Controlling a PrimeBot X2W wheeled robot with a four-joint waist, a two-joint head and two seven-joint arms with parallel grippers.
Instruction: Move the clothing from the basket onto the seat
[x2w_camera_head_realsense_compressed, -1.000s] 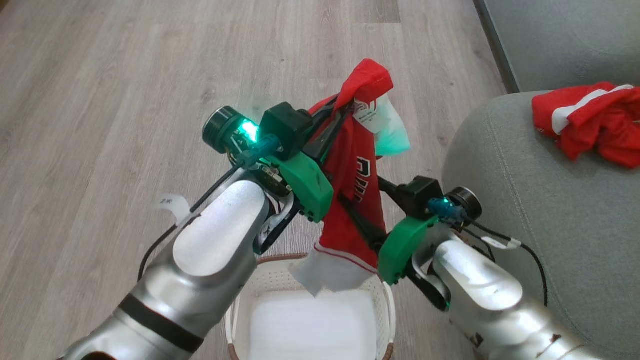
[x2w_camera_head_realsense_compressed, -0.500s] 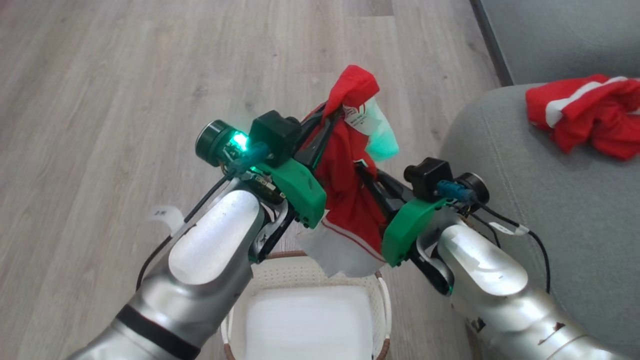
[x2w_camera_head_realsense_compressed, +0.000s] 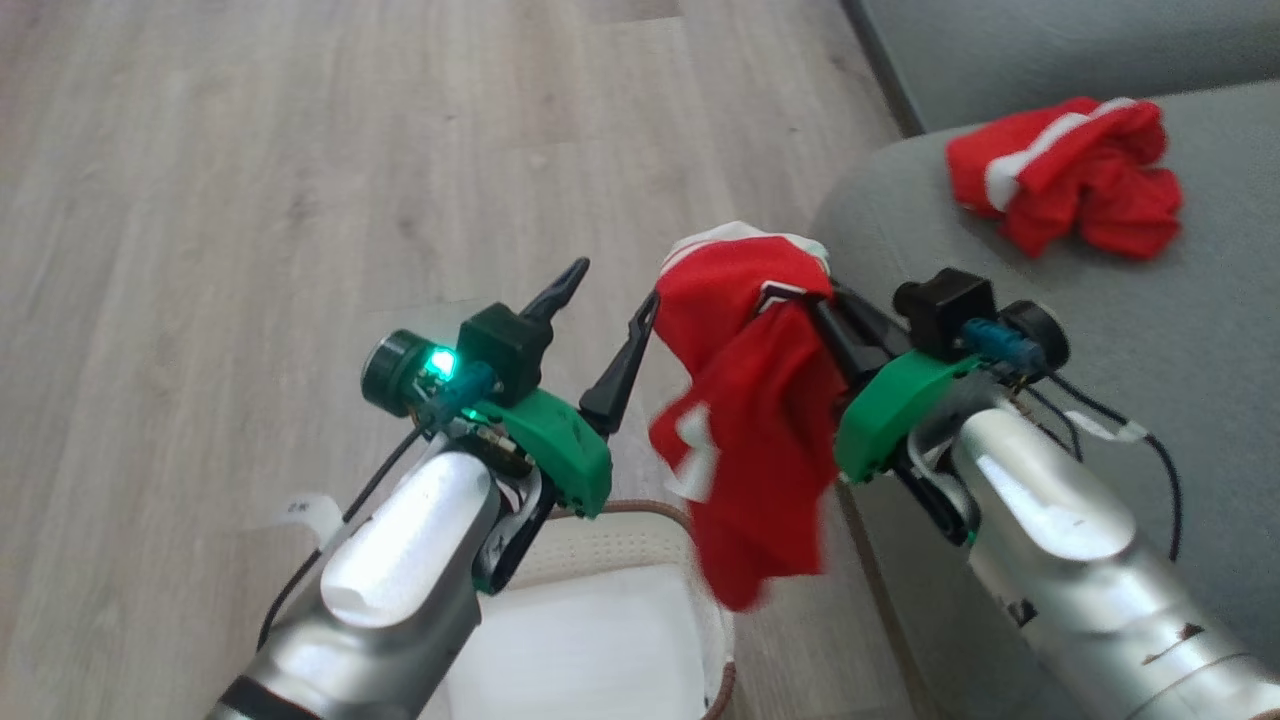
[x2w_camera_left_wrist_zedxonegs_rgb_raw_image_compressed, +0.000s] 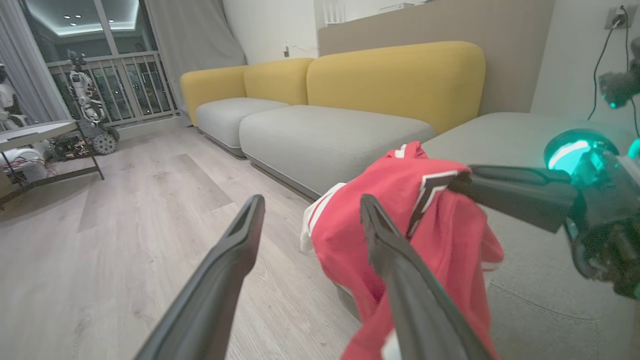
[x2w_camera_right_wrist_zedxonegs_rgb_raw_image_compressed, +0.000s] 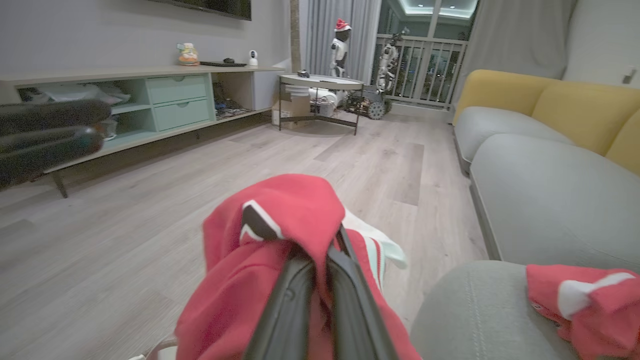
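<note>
A red garment with white trim (x2w_camera_head_realsense_compressed: 760, 420) hangs from my right gripper (x2w_camera_head_realsense_compressed: 822, 312), which is shut on its upper folds just left of the grey seat (x2w_camera_head_realsense_compressed: 1150, 320). In the right wrist view the cloth (x2w_camera_right_wrist_zedxonegs_rgb_raw_image_compressed: 270, 225) drapes over the closed right gripper (x2w_camera_right_wrist_zedxonegs_rgb_raw_image_compressed: 320, 257). My left gripper (x2w_camera_head_realsense_compressed: 612, 290) stands open beside it, nothing between its fingers; the left wrist view has the left gripper (x2w_camera_left_wrist_zedxonegs_rgb_raw_image_compressed: 310, 205) apart from the garment (x2w_camera_left_wrist_zedxonegs_rgb_raw_image_compressed: 400, 225). A second red garment (x2w_camera_head_realsense_compressed: 1070, 175) lies crumpled on the seat. The cream basket (x2w_camera_head_realsense_compressed: 640, 525) sits below my arms.
A flat white sheet (x2w_camera_head_realsense_compressed: 580, 640) lies in the basket. Wooden floor (x2w_camera_head_realsense_compressed: 250, 200) spreads to the left. A yellow-backed sofa (x2w_camera_left_wrist_zedxonegs_rgb_raw_image_compressed: 395, 75) runs along the wall. A low console (x2w_camera_right_wrist_zedxonegs_rgb_raw_image_compressed: 165, 100), a round table (x2w_camera_right_wrist_zedxonegs_rgb_raw_image_compressed: 320, 82) and other robots (x2w_camera_right_wrist_zedxonegs_rgb_raw_image_compressed: 341, 45) stand far off.
My left gripper has let go of the garment and opened. My right gripper has shut on it and carried it toward the seat. The camera has turned right.
</note>
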